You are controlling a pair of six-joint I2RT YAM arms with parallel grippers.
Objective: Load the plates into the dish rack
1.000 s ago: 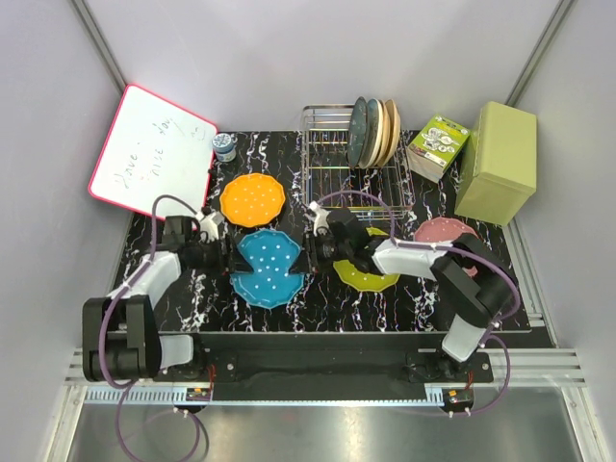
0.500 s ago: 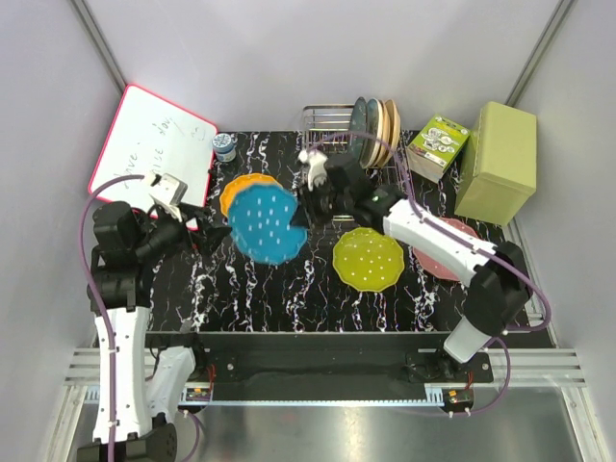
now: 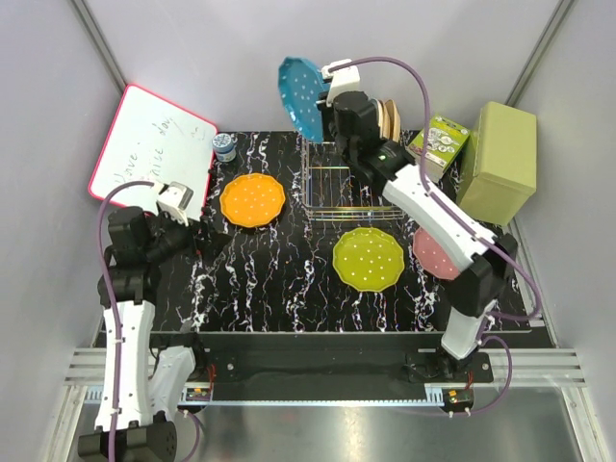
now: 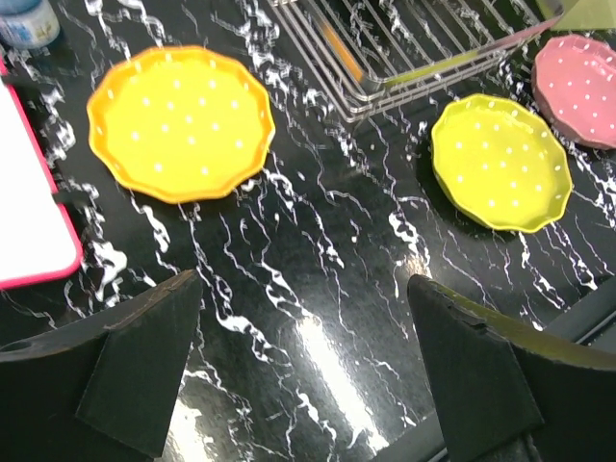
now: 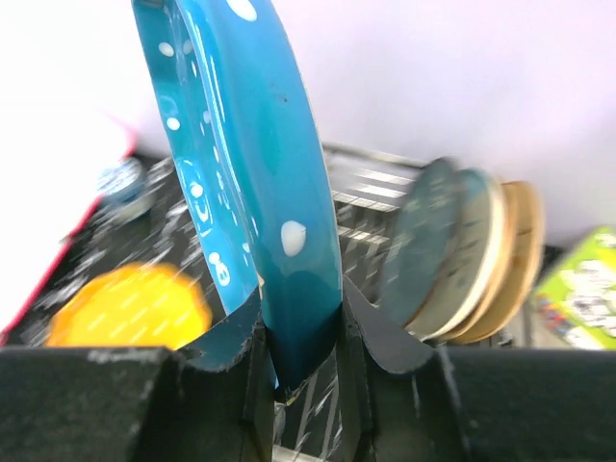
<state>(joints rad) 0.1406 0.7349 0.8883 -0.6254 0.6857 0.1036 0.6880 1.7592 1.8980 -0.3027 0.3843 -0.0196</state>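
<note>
My right gripper (image 3: 330, 101) is shut on the edge of the bright blue plate (image 3: 301, 97) and holds it upright in the air above the left half of the chrome dish rack (image 3: 332, 178); the plate also shows in the right wrist view (image 5: 250, 183). The orange plate (image 3: 253, 199) lies left of the rack, the yellow-green plate (image 3: 368, 258) in front of it, the pink plate (image 3: 433, 252) at the right, partly under the right arm. My left gripper (image 4: 303, 371) is open and empty above bare table, with the orange plate (image 4: 181, 122) ahead of it.
Dark teal, beige and tan plates (image 3: 377, 127) stand in the rack's right rear. An olive-green box (image 3: 498, 162) and a small printed carton (image 3: 438, 144) stand at the right. A red-framed whiteboard (image 3: 152, 154) and a small jar (image 3: 224, 145) are at the back left.
My right arm has lifted the blue plate from the table's middle up and back over the rack, turning it upright. My left gripper let go of it and drew back left.
</note>
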